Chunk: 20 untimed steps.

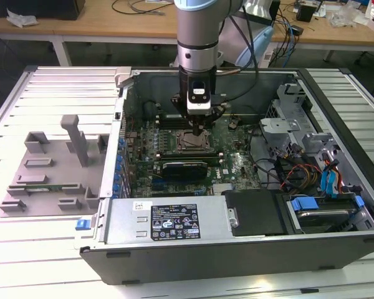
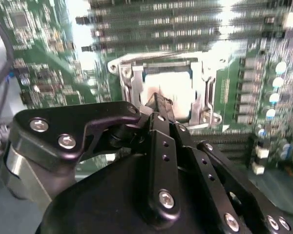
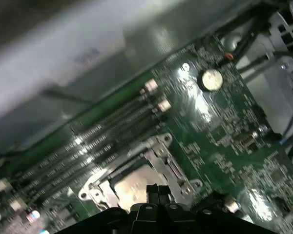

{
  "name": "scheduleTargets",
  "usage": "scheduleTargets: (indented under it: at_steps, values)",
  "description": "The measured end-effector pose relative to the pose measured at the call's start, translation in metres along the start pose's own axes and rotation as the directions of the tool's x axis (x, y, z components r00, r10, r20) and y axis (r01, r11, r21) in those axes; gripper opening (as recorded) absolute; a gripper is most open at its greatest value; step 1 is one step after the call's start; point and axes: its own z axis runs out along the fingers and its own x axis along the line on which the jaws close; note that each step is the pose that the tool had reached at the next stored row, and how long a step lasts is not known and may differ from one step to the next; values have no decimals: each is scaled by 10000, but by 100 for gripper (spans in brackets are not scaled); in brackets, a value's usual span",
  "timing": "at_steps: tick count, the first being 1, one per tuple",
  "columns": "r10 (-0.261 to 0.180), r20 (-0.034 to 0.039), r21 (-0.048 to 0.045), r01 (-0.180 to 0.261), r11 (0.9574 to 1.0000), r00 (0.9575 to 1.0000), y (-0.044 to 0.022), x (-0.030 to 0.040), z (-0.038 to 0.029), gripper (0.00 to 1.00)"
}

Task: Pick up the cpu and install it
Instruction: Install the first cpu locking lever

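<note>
**Over the socket, chip seated**

Down inside the metal-framed socket (image 2: 163,92) lies the small flat square cpu (image 2: 168,90), its silvery-grey top showing pale in both wrist views, and it looks level within the frame. My black gripper (image 2: 157,100) hangs right above it with the fingers drawn together to a narrow point; they hold nothing that I can see, and whether the tips touch the chip I cannot tell. In the exterior view my gripper (image 1: 198,129) stands upright over the socket (image 1: 192,142) on the green motherboard (image 1: 234,165) inside the open grey computer case (image 1: 112,212). I judge the placing all but done. To do it well I should stay vertical, press nowhere off-centre, and avoid nudging the chip sideways against the frame.
</note>
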Motion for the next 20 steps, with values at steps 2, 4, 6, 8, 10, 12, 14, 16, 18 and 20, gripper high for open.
scheduleTargets:
  at_steps: [2, 4, 6, 8, 10, 12, 14, 16, 18, 20]
  values:
    - [-2, 1, -1, 2, 10000, 10000, -13, -8, 2, 11]
    - [-170, 7, -16, 170, 9999, 9999, -13, -8, 1, 11]
    - [-705, 25, -77, 705, 9975, 9975, -13, -8, 2, 11]
    - [-1429, 59, -160, 1430, 9896, 9897, -12, -7, 10, 11]
    - [-1936, 106, -62, 1937, 9811, 9810, -13, -6, 14, 11]
    - [-2113, 155, 39, 2112, 9774, 9773, -27, 15, 19, 11]
    - [-2234, 164, 29, 2233, 9747, 9746, -58, 62, 25, 11]
    - [-2271, 176, 21, 2271, 9739, 9737, -76, 87, 13, 11]
    - [-2271, 181, 19, 2271, 9739, 9737, -78, 79, -56, 11]
    - [-2269, 185, 17, 2269, 9739, 9738, -80, 73, -112, 11]
